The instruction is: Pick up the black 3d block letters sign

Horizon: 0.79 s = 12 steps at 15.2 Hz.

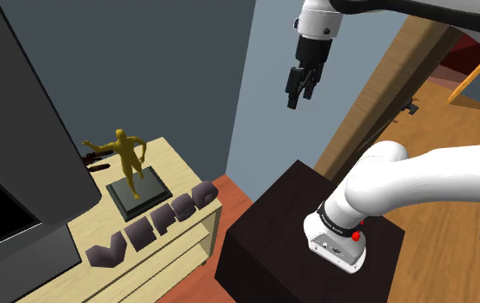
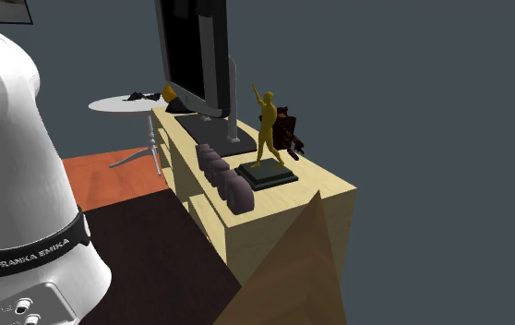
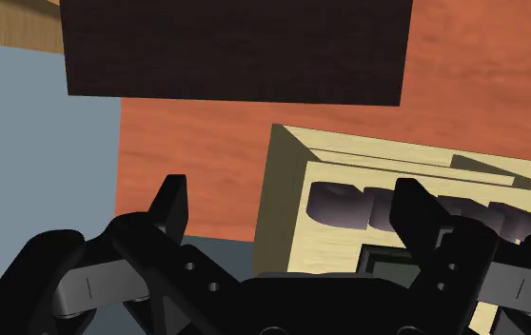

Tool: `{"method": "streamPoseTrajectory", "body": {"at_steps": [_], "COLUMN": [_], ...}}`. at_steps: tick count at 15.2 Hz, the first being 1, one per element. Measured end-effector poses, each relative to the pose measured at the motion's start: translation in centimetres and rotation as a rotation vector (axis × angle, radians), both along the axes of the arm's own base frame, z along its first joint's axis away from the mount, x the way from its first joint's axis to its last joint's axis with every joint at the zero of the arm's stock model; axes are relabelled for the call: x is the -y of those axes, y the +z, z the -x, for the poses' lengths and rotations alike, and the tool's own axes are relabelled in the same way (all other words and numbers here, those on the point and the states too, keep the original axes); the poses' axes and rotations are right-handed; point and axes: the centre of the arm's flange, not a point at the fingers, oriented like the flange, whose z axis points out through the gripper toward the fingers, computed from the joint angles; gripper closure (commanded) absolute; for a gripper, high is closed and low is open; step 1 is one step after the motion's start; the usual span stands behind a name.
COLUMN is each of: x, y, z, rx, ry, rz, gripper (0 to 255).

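Note:
The block letters sign point(image 1: 154, 222) is a row of dark purplish-grey 3D letters lying along the front edge of a pale wooden cabinet point(image 1: 197, 164). It shows end-on in the second exterior view as a row of rounded letters point(image 2: 222, 175). My black gripper point(image 1: 299, 91) hangs high in the air, well above and to the shoulder view's right of the cabinet, open and empty. In the wrist view the open gripper point(image 3: 297, 211) looks down at the sign point(image 3: 349, 205), which lies far below near the right fingertip point(image 3: 416, 205).
A gold figurine point(image 1: 127, 157) on a dark base stands behind the sign, next to a big black screen point(image 1: 15, 129). My dark stand point(image 1: 273, 237) sits beside the cabinet on a reddish floor point(image 3: 206, 143). A round white side table point(image 2: 126, 106) stands beyond the cabinet.

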Motion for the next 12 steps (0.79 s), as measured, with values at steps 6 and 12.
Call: {"method": "streamPoseTrajectory", "body": {"at_steps": [6,12], "x": [-2.1,-5.5], "y": [-3.8,-9.7], "z": [-2.8,-6.7], "rx": [0.014,0.037], "ry": [0.112,0.279], "rz": [-0.002,-0.005], "gripper": [0,0]}}
